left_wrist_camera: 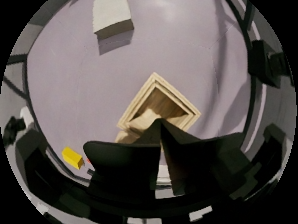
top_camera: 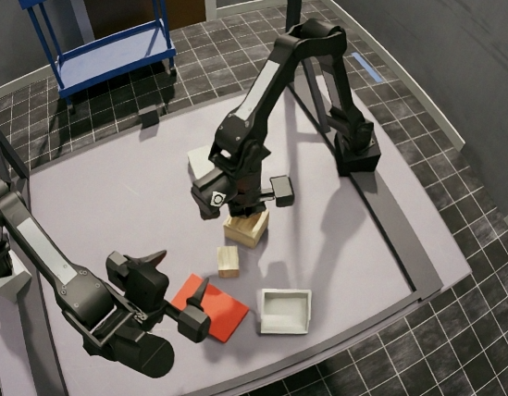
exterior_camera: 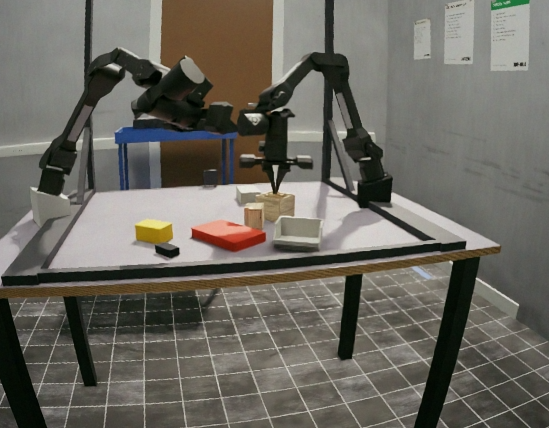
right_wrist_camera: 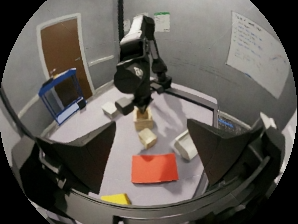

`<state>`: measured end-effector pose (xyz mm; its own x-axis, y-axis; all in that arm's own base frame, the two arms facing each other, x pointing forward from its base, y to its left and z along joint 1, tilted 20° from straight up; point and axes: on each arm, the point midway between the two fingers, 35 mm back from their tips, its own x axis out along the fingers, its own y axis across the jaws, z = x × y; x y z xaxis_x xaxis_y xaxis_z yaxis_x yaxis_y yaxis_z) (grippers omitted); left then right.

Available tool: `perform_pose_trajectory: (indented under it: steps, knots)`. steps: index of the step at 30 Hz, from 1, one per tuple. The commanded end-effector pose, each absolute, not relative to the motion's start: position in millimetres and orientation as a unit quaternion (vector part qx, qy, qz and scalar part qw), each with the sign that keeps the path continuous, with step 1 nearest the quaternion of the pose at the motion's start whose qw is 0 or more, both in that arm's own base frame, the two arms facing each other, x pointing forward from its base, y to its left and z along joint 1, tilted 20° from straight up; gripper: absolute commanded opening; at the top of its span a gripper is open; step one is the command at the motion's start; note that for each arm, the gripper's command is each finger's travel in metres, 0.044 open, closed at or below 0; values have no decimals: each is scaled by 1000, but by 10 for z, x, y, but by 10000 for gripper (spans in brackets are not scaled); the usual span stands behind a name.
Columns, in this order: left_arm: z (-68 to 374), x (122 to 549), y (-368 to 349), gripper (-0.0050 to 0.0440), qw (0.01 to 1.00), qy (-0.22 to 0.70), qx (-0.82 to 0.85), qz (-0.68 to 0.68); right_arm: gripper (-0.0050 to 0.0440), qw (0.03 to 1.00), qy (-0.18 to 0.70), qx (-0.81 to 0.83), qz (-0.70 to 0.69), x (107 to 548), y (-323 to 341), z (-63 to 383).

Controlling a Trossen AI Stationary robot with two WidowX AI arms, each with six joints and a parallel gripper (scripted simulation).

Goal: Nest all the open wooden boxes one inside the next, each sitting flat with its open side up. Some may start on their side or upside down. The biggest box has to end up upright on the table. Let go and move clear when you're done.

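Observation:
A larger wooden box (top_camera: 237,236) (exterior_camera: 285,207) (left_wrist_camera: 134,103) (right_wrist_camera: 144,123) stands open side up; stepped rims in the left wrist view look like one box inside another. My left gripper (exterior_camera: 275,191) (left_wrist_camera: 159,122) is shut and empty, pointing down with its tips at the box's opening. A small wooden piece (top_camera: 228,259) (exterior_camera: 254,216) (right_wrist_camera: 147,138) stands on the table beside the larger box, towards the red block; no opening shows on it. My right gripper (top_camera: 186,266) (right_wrist_camera: 152,123) is wide open and empty, raised above the table near the red block.
A red block (top_camera: 227,316) (exterior_camera: 228,234) (right_wrist_camera: 155,169) and a pale open tray (top_camera: 286,330) (exterior_camera: 297,246) lie near the small piece. A white block (top_camera: 199,159) (left_wrist_camera: 113,17) (right_wrist_camera: 109,109) lies beyond the box. A yellow block (exterior_camera: 154,231) (left_wrist_camera: 73,158) and a black block (exterior_camera: 167,249) lie near one edge.

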<state>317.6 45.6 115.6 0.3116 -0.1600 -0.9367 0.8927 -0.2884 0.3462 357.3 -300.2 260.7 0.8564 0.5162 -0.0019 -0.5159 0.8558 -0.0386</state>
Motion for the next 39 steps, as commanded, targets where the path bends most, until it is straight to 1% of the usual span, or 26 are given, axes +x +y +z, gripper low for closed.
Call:
perform_pose_trajectory:
  steps: [1, 2, 4, 5, 9, 19, 21, 25, 36, 39]
  knots:
    - [1367, 3198, 487, -5, 587, 341, 576, -455, 400, 963, -9, -31, 267, 3561, -3010, 2701]
    - [1380, 3193, 489, -13, 600, 352, 563, -447, 400, 963, -9, -31, 267, 3561, -3010, 2701]
    - [1380, 3193, 489, -13, 600, 352, 563, -447, 400, 963, -9, -31, 267, 3561, -3010, 2701]
    - [1394, 3189, 485, -20, 627, 373, 532, -430, 400, 963, -9, -31, 267, 3561, -3010, 2701]
    - [1464, 3163, 505, -50, 676, 414, 468, -390, 400, 963, -9, -31, 267, 3561, -3010, 2701]
    - [1598, 3110, 522, -50, 766, 494, 298, -283, 400, 963, -9, -31, 267, 3561, -3010, 2701]
    - [1598, 3110, 522, -50, 766, 494, 298, -283, 400, 963, -9, -31, 267, 3561, -3010, 2701]
    - [1667, 3078, 535, -50, 797, 525, 201, -219, 400, 963, -9, -31, 267, 3561, -3010, 2701]
    - [1802, 3012, 544, -50, 822, 564, -8, -79, 400, 963, -9, -31, 267, 3561, -3010, 2701]
    - [1813, 3007, 542, -50, 822, 566, -32, -63, 400, 963, -9, -31, 267, 3561, -3010, 2701]
